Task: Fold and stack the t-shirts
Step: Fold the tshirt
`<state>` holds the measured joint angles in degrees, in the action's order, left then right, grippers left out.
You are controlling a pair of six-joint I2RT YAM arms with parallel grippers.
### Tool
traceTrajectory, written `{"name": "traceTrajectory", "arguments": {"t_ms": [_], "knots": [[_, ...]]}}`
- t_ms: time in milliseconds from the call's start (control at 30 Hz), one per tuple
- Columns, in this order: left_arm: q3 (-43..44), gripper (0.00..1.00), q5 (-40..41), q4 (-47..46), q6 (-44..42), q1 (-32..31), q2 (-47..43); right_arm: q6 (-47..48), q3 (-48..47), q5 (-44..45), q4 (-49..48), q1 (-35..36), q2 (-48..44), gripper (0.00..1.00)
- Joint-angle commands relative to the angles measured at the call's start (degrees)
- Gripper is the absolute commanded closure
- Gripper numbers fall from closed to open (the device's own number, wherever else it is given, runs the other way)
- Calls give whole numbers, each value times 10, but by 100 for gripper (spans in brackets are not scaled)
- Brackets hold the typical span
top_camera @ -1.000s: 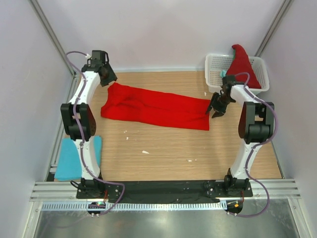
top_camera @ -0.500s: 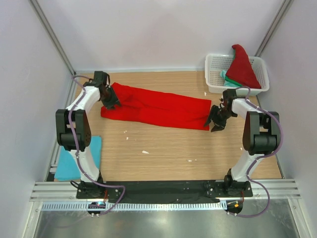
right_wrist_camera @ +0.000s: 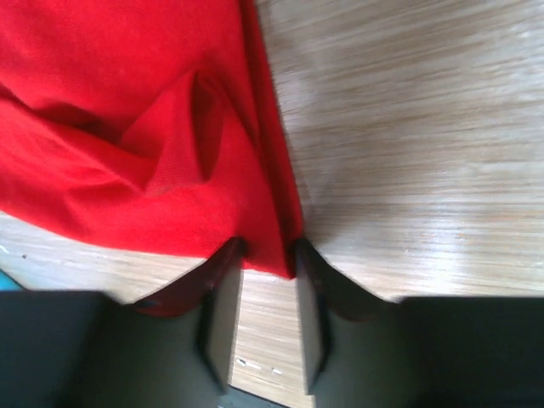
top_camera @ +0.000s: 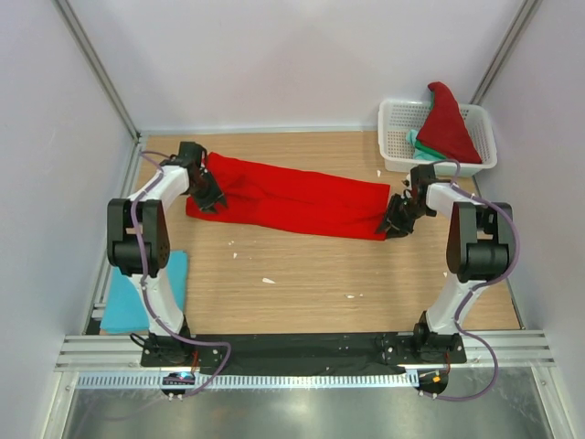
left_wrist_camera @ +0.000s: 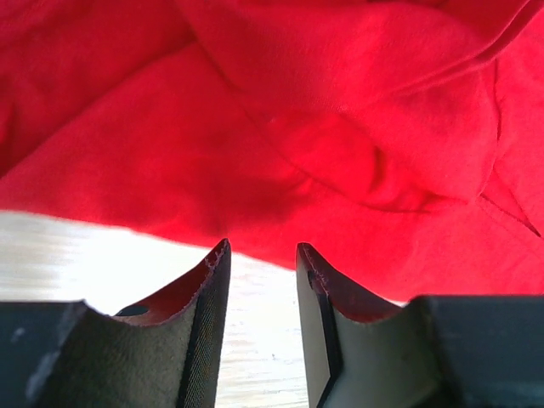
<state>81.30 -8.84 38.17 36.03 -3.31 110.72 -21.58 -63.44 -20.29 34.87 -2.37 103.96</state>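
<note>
A bright red t-shirt [top_camera: 292, 197] lies spread in a long band across the far half of the table. My left gripper [top_camera: 210, 199] is low at its left end, open; in the left wrist view the gripper [left_wrist_camera: 262, 248] has its tips right at the near hem of the red cloth [left_wrist_camera: 297, 127], with bare wood between the jaws. My right gripper [top_camera: 393, 227] is at the shirt's near right corner, open; in the right wrist view the gripper [right_wrist_camera: 268, 246] straddles that corner of the red cloth [right_wrist_camera: 127, 127].
A white lattice basket [top_camera: 395, 137] stands at the back right with another red shirt [top_camera: 445, 119] heaped in it and a teal-green one [top_camera: 419, 142] beneath. A folded light blue shirt [top_camera: 137, 293] lies at the near left by the left arm's base.
My left gripper came down from the back left corner to the shirt's left end. My right gripper shifted slightly and settled onto the shirt's near right corner.
</note>
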Motion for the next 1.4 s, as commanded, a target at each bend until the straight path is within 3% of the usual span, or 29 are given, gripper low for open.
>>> {"name": "traceTrajectory", "arguments": {"t_ms": [0, 33, 133, 367, 467, 567, 700, 867, 1067, 1167, 1367], "knots": [[-16, 61, 19, -6, 14, -4, -52, 5, -6, 15, 4, 0, 12, 66], [-22, 60, 26, -6, 23, -4, -59, 1, 6, 15, 7, -1, 9, 77], [-35, 59, 56, 1, 34, -4, -84, -8, 47, 19, 11, 2, -14, 87], [-33, 59, 73, 10, 29, -4, -95, -36, 152, 9, 32, 52, -116, 92], [-37, 59, 62, 7, 18, -4, -104, -64, 205, -20, 31, 93, -172, 86], [-33, 52, 38, -2, -17, -6, -118, -68, 227, -12, 41, 104, -228, 59], [1, 49, -20, -34, -82, -34, -106, -42, 192, 29, 59, 102, -257, 42], [105, 49, 28, -30, -191, -92, -30, 10, 111, 57, 73, 98, -224, 39], [197, 49, 74, -1, -244, -122, 38, 59, 39, 76, 63, 96, -164, 49], [214, 48, 76, 4, -265, -126, 53, 73, 24, 58, 60, 96, -139, 53], [227, 46, 122, 23, -328, -144, 81, 85, 31, 41, 63, 96, -129, 51]]}}
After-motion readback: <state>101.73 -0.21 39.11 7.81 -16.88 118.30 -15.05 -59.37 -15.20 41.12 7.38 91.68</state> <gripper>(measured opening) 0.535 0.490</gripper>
